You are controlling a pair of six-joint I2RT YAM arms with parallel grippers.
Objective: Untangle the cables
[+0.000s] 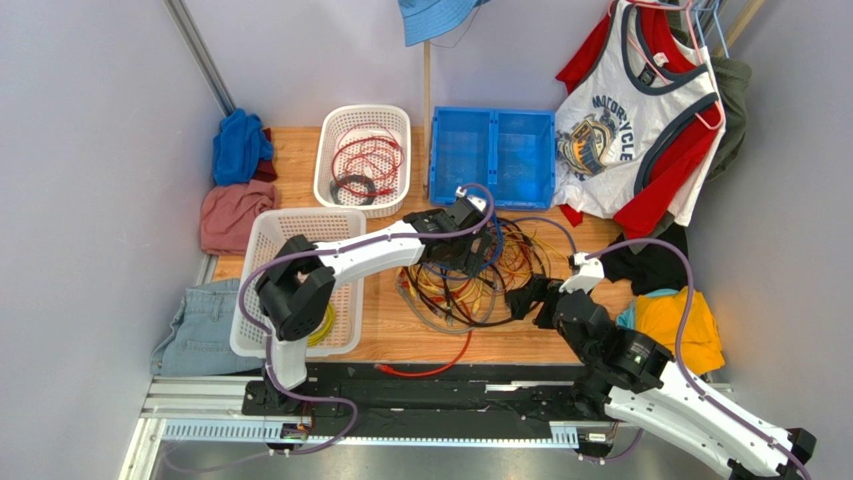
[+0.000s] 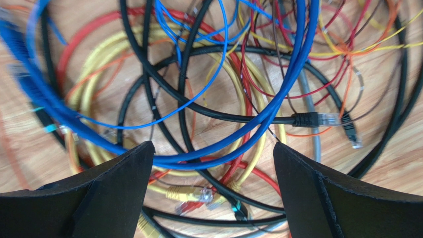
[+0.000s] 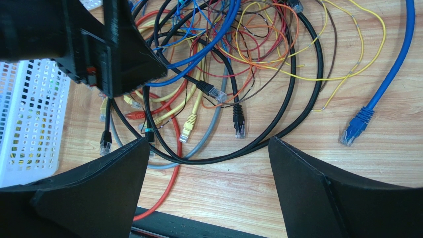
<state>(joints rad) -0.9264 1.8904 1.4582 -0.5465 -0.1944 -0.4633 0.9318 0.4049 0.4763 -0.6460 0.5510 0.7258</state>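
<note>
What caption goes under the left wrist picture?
Open left gripper hovering over tangled cables on the wooden table.

The left arm covers the cables nearest the table's far edge. One thick blue cable is blurred up close

The cables are lying in a heap at the middle of the table. Left of the heap, a near basket is sitting at the table's front edge. Behind and to the left of the heap, a far basket is holding coiled cords. Directly behind the heap, a divided crate is sitting. The left end effector is hanging over the heap's far part. The right end effector is hanging just right of the heap. Piled clothes are lying far to its left, and hanging shirts are behind it to the right.
</note>
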